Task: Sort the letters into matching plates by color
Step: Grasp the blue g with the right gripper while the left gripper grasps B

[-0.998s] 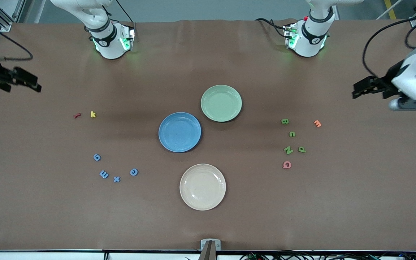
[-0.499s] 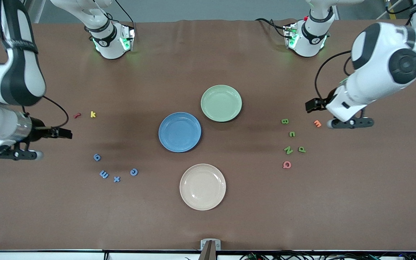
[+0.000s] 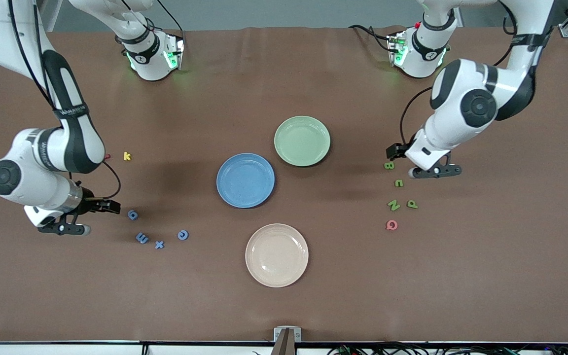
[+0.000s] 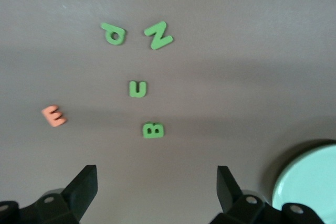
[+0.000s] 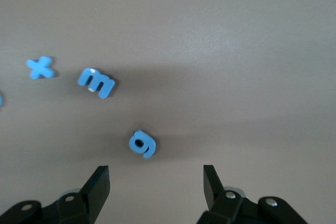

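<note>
On the table: blue letters [image 3: 157, 230] lay toward the right arm's end, green letters [image 3: 399, 185] toward the left arm's; all three plates [image 3: 245, 180] sat empty between.
Right gripper [image 5: 155, 188]: spread wide over the blue g [image 5: 142, 144].
Left gripper [image 4: 157, 187]: spread wide near the green B [image 4: 153, 130].
Risk: a thin letter could slip — or the orange E [image 4: 53, 116] get nudged (close by).
Room: open tabletop around all three plates.

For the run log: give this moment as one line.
left hand open over green B | right hand open by blue g | plates empty

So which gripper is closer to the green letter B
Left. The left gripper hangs open right beside the green B, while the right gripper is open at the right arm's end, beside the blue letters.
</note>
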Robot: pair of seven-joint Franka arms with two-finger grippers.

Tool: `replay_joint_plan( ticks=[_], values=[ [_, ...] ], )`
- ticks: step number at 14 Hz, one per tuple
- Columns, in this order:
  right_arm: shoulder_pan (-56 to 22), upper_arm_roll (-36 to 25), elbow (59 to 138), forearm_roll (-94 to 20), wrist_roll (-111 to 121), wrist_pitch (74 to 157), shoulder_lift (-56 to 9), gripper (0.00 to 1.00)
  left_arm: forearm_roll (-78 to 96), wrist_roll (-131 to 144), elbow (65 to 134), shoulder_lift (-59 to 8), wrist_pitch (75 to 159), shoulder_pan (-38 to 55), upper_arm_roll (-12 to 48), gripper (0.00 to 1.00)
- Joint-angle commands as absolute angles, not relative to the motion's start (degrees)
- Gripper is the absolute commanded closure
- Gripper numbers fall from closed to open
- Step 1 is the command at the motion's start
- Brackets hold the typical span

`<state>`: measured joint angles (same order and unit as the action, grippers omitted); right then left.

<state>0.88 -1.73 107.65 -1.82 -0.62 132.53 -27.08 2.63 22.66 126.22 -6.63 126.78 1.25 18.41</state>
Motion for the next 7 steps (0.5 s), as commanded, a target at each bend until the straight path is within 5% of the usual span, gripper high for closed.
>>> replay_joint_plan(
  ticks=[1, 7],
  values=[
    [1.06, -1.14, 109.77, -2.20, -0.53, 137.27, -28.47, 0.19, -0.08, 26.62, 131.55, -7.99, 135.41, 0.88, 20.04, 0.00],
    [-0.18, -1.05, 112.50, -2.20, -0.53, 144.40, -31.81, 0.19, -7.37, 32.60, 136.40, -14.32, 146.50, 1.50, 20.30, 0.01]
  ],
)
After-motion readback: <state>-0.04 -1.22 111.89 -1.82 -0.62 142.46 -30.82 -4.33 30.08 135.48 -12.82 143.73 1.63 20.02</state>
